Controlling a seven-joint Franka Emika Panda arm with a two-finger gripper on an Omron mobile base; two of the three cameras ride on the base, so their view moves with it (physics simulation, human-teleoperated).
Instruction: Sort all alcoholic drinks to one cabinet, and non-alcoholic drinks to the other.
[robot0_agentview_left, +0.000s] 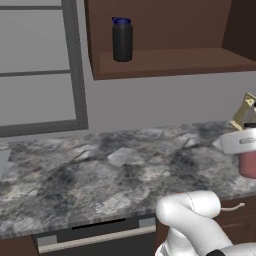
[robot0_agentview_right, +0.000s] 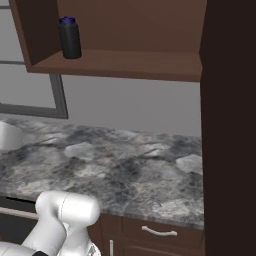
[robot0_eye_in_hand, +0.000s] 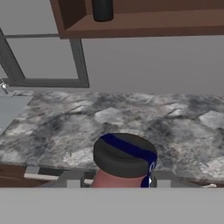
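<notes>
The gripper (robot0_eye_in_hand: 118, 186) is clamped on the small red bottle (robot0_eye_in_hand: 117, 178) (dark cap (robot0_eye_in_hand: 124, 154) up, between the fingers), held above the marbled counter (robot0_eye_in_hand: 131, 118). Far ahead and above the gripper, the black bottle (robot0_agentview_left: 122, 40) with its blue lid stands on the shelf of the open brown cabinet (robot0_agentview_left: 170, 62), near the left wall.

Glossy white rounded arm (robot0_agentview_left: 192, 212) (dark joints), grey end effector (robot0_eye_in_hand: 117, 180)
</notes>
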